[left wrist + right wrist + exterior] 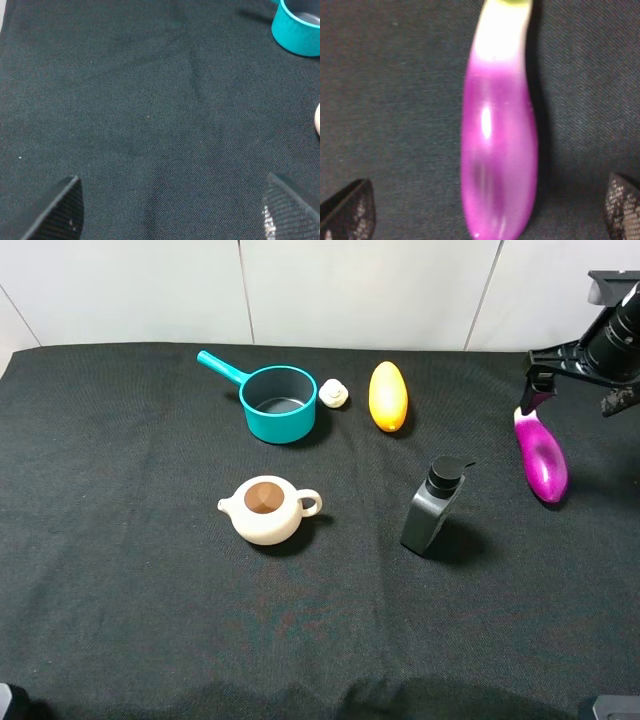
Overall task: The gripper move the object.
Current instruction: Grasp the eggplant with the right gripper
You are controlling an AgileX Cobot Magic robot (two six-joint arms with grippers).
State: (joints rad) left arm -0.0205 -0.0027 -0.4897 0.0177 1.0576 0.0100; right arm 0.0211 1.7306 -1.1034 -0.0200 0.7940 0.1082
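Note:
The object is a glossy purple eggplant with a white neck, lying on the black cloth at the far right. In the right wrist view it runs lengthwise between the two fingertips without touching either. My right gripper hovers over its stem end, jaws spread wide and holding nothing; the same open gripper straddles the fruit in its wrist view. My left gripper is open over bare cloth, and only its two fingertips show.
A teal saucepan stands at the back with a small white item and a yellow-orange oval fruit beside it. In the middle are a cream teapot and a black pump bottle. The saucepan also shows in the left wrist view.

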